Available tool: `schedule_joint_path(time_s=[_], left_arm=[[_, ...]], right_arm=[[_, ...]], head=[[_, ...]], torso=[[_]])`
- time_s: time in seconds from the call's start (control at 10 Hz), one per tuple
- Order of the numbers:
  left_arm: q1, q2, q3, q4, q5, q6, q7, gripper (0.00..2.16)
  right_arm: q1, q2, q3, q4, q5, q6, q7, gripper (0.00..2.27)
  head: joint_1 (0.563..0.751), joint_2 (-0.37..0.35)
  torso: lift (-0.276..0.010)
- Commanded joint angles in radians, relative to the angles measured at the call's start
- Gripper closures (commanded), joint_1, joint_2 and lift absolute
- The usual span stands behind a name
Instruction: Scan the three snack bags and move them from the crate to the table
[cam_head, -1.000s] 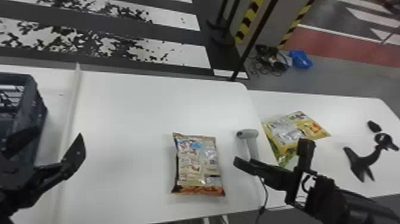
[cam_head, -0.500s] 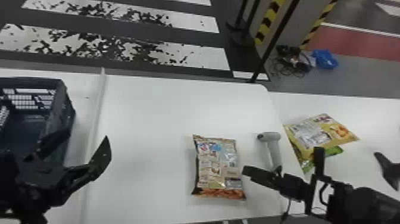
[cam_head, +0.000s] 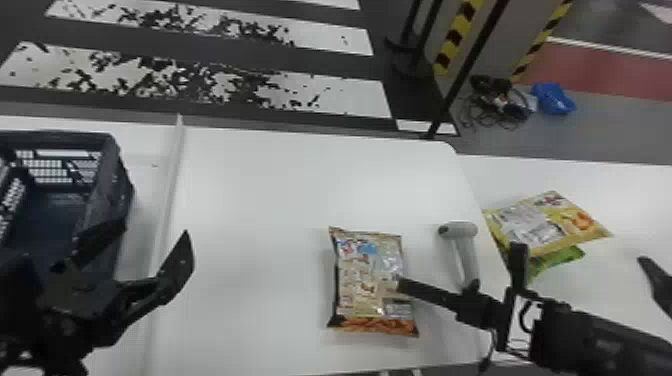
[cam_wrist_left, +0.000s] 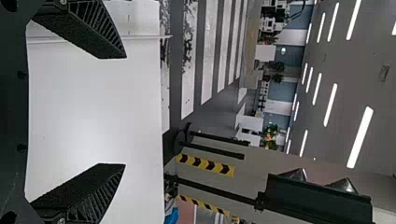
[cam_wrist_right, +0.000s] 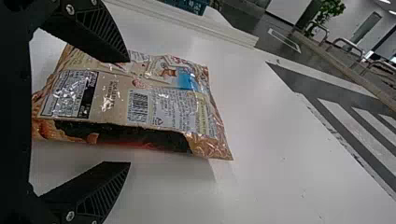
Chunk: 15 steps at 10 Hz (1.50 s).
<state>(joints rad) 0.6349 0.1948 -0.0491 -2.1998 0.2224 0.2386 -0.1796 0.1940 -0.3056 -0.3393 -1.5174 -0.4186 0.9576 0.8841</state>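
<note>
One snack bag (cam_head: 362, 275), long axis roughly fore-and-aft, orange-printed end nearest.

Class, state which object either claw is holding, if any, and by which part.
Nothing is held: the left claw is open, and the right claw stands open at a snack bag without gripping it.

The crate (cam_head: 116, 185) is left; on the table (cam_head: 260, 200), right of it, lies a snack bag (cam_head: 367, 270), then the scanner (cam_head: 465, 252); farther right, an upper bag (cam_head: 550, 222) seemingly overlaps a lower bag (cam_head: 557, 260).

Jaws wide apart — white table (cam_wrist_left: 95, 112) between
</note>
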Motion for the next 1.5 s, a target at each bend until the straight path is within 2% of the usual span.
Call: schedule_joint_path(time_s=[0.0, 0.1, 0.2, 0.3, 0.4, 0.6, 0.8, 0.9, 1.0, 1.1, 1.2, 1.3, 1.4], left_arm=[[0.0, 0.0, 0.0, 0.0, 0.0, 0.0, 0.0, 0.03], [0.0, 0.0, 0.0, 0.002, 0.0, 0.0, -0.001, 0.03], [0.0, 0.0, 0.0, 0.003, 0.0, 0.0, -0.001, 0.03], [0.0, 0.0, 0.002, 0.005, 0.0, 0.0, -0.003, 0.03], [0.0, 0.002, 0.003, 0.008, 0.002, 0.0, -0.003, 0.03], [0.0, 0.002, -0.002, 0.017, 0.003, -0.003, -0.005, 0.03], [-0.011, 0.0, -0.02, 0.018, -0.005, -0.003, -0.005, 0.03], [-0.011, 0.0, -0.029, 0.017, -0.012, 0.0, 0.002, 0.03], [-0.011, 0.0, -0.029, 0.02, -0.018, 0.0, 0.002, 0.03], [-0.011, 0.0, -0.029, 0.018, -0.02, 0.021, 0.002, 0.03], [-0.006, 0.003, -0.028, 0.015, -0.02, 0.031, -0.003, 0.03], [-0.003, 0.006, -0.028, 0.018, -0.02, 0.034, -0.003, 0.03], [-0.006, 0.0, -0.029, 0.023, -0.02, 0.049, -0.003, 0.03]], right_arm=[[-0.01, 0.0, 0.045, 0.019, 0.02, -0.038, -0.001, 0.11], [-0.013, 0.002, 0.075, 0.023, 0.032, -0.065, 0.004, 0.11], [-0.024, 0.0, 0.109, 0.033, 0.072, -0.087, 0.024, 0.47], [-0.028, 0.003, 0.14, 0.031, 0.112, -0.087, 0.015, 1.9], [-0.031, 0.003, 0.14, 0.034, 0.11, -0.087, 0.022, 2.17], [-0.005, 0.006, 0.114, 0.005, 0.08, -0.09, 0.029, 2.21], [0.05, 0.01, 0.069, -0.112, 0.004, -0.069, 0.004, 2.21], [0.081, 0.033, 0.002, -0.202, -0.031, -0.059, -0.045, 2.21], [0.087, 0.039, -0.073, -0.233, -0.111, -0.075, -0.106, 2.21], [0.091, 0.085, -0.147, -0.245, -0.152, -0.216, -0.218, 2.21], [0.091, 0.111, -0.19, -0.233, -0.174, -0.403, -0.332, 2.21], [0.078, 0.109, -0.208, -0.182, -0.233, -0.562, -0.419, 2.21], [0.025, 0.108, -0.213, -0.121, -0.236, -0.682, -0.547, 2.21]], head=[[0.695, -0.201], [0.695, -0.189], [0.695, -0.18], [0.695, -0.161], [0.695, -0.147], [0.695, -0.136], [0.695, -0.14], [0.695, -0.147], [0.695, -0.168], [0.695, -0.186], [0.695, -0.233], [0.695, -0.297], [0.695, -0.35]], torso=[[-0.062], [-0.062], [-0.062], [-0.062], [-0.062], [-0.062], [-0.062], [-0.062], [-0.062], [-0.062], [-0.062], [-0.062], [-0.062]])
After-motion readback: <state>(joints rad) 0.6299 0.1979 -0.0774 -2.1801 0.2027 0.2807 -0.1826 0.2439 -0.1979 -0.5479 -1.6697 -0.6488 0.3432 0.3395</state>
